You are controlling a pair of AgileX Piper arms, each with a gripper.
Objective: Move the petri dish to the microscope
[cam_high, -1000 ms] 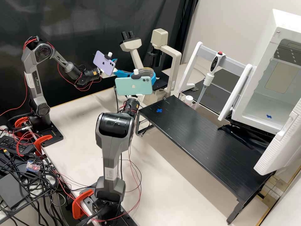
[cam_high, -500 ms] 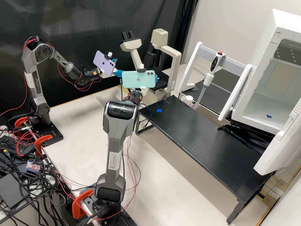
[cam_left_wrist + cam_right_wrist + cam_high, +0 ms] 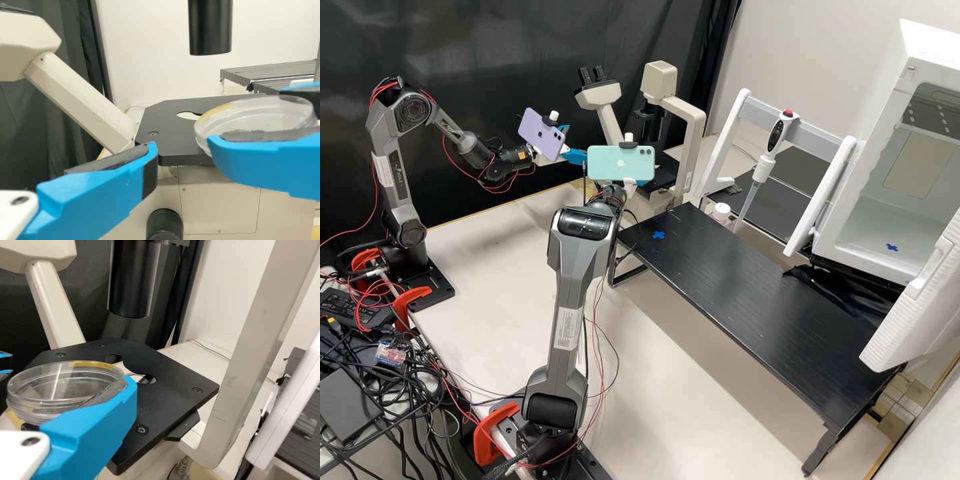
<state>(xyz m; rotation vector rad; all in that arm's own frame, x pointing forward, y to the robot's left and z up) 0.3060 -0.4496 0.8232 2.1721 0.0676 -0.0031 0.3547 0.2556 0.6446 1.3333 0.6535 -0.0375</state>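
Black curtain [image 3: 487,60] is hung behind a pale bench top [image 3: 700,393], where a cream-coloured microscope with black parts [image 3: 697,140] is set at the far side. In the high view, the blue fingers of the left gripper [image 3: 579,142] are spread, with nothing between them. In the left wrist view, a round, clear plastic petri dish [image 3: 257,115] is pinched between the two blue fingers of the right gripper [image 3: 247,117], beside the microscope's flat black stage [image 3: 165,122]; a pale opening [image 3: 189,115] is seen in the stage, below a black cylinder [image 3: 210,30]. In the right wrist view, the dish is held nearly level by the stage's near edge, against a dark finger pad. By judgement, the grasp and most of the carrying are done; centring over the opening, lowering and release are left.
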